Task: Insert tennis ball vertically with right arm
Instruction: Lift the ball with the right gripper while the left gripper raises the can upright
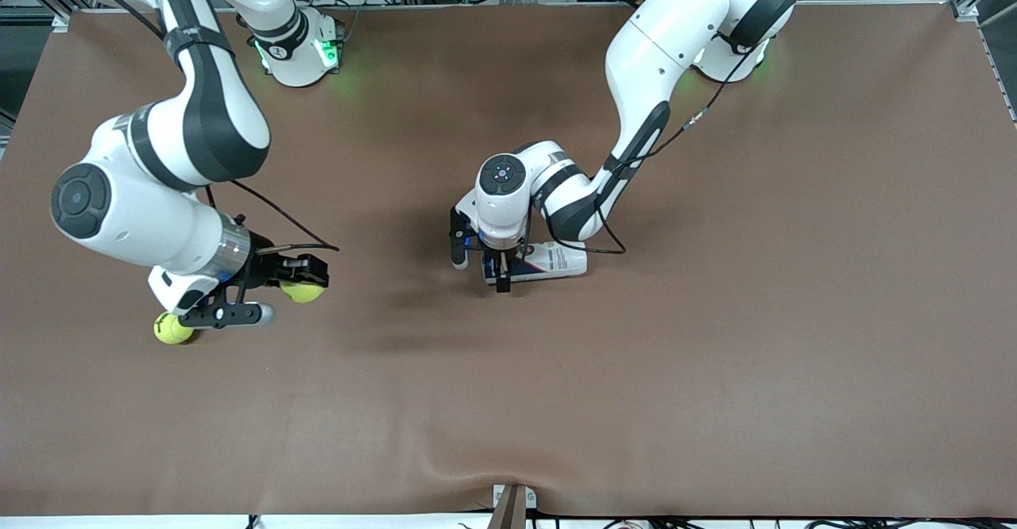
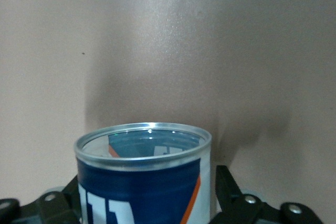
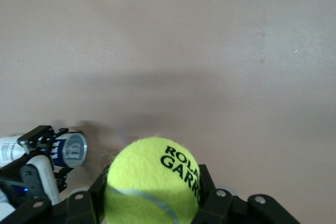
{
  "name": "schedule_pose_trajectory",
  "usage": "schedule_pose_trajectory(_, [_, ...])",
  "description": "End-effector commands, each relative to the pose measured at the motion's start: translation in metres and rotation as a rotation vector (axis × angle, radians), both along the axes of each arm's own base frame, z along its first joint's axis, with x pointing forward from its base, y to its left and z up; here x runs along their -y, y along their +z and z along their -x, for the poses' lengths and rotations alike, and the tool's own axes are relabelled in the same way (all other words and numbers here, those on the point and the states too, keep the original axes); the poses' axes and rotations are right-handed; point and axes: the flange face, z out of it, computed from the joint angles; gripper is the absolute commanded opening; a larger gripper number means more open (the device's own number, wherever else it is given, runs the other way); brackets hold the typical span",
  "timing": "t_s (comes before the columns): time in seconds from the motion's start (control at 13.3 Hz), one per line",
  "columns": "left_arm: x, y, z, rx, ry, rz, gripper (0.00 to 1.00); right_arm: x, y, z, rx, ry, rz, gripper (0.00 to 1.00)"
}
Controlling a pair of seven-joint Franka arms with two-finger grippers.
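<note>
The fuzzy yellow-green tennis ball [image 3: 152, 182] with a curved white seam sat clamped between the black fingers of the right gripper [image 1: 306, 281], held over the brown table mat [image 1: 715, 314] toward the right arm's end. Black lettering on it read "ROLA" above "GARR" (the rest curved out of sight). A second yellow tennis ball [image 1: 172, 329] lay on the mat beside that gripper's wrist camera. Near the table's middle, the left gripper [image 1: 500, 271] straddled a blue-and-white cylindrical can [image 2: 143, 179] with a silver rim and an orange stripe, lying on its side; its jaws stood wide around the can, though I could not tell whether they pressed it.
</note>
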Motion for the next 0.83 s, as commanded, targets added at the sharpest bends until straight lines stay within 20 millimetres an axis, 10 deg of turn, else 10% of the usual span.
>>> schedule_pose_trajectory(0.0, [0.004,-0.006,-0.004,0.028,-0.02,-0.006,0.92,-0.021,0.016,0.015,-0.009,-0.042,-0.015,0.25])
schedule_pose_trajectory(0.75, [0.007,0.0,-0.002,0.032,-0.019,-0.001,0.75,-0.067,0.025,0.028,-0.079,-0.154,-0.163,0.22])
